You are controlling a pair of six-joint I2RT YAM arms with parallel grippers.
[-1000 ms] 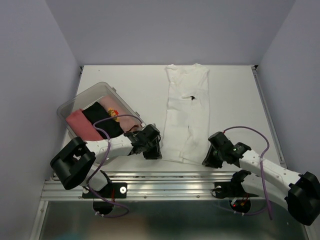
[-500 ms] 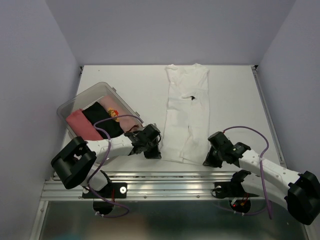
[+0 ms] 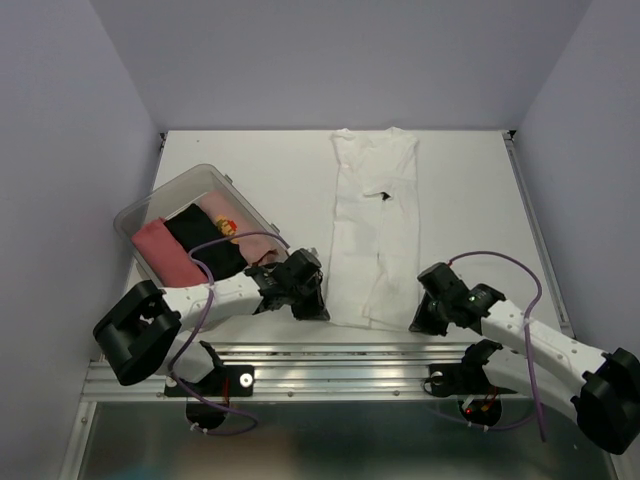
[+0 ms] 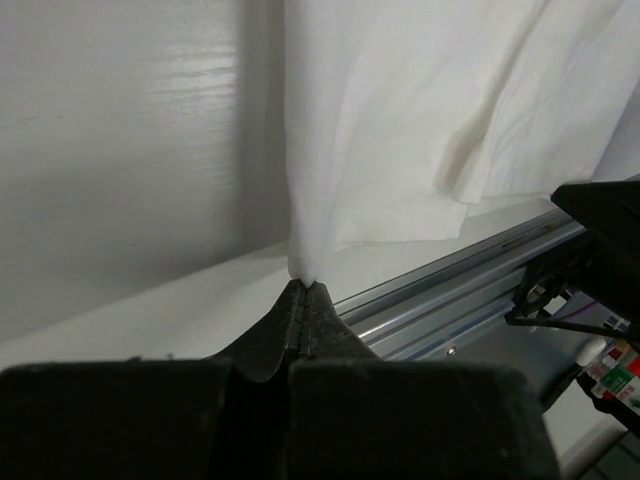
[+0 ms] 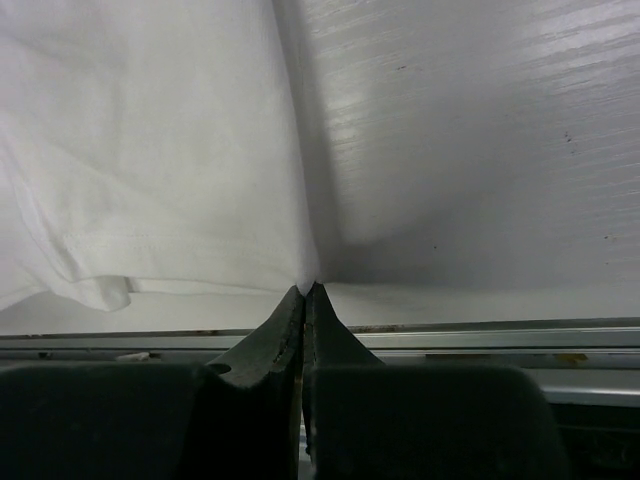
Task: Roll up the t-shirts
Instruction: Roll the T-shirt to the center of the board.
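Task thing: a thin, soft, plain white t-shirt (image 3: 372,230) is laid flat as a long narrow strip on the white matte surface (image 3: 480,200), with the neck end far and the hem at the near edge. A small dark label is seen mid-length.
Other shirts: a salmon-pink shirt (image 3: 160,250), a black shirt (image 3: 205,240) and a pale printed shirt (image 3: 228,222) are packed in the clear plastic tub (image 3: 165,188) on the left, untouched.
Left side: the left end effector (image 4: 303,290) is pressed together on the near-left hem corner, and the cloth is drawn up into a small peak at the tips.
Right side: the right end effector (image 5: 303,292) is pressed together on the near-right hem corner, and seemingly only a sliver of cloth is caught.
Step judged: both hem corners are pinched; the roll toward the neck is not yet started.
Risk 1: the right corner may be lost on the lift, since so little fabric is held.
Risk 2: only the top layer may be taken, as the strip looks folded in layers, and a loose, lopsided roll would follow.
Risk 3: the roll may be skewed if the two arms are not moved in step.
Risk 4: the hem may be dragged onto the metal rail (image 3: 350,358) just beside it.
Change from earlier: both end effectors were spread a second ago and have since been closed. The left arm has been nudged slightly; the shirt is barely shifted.
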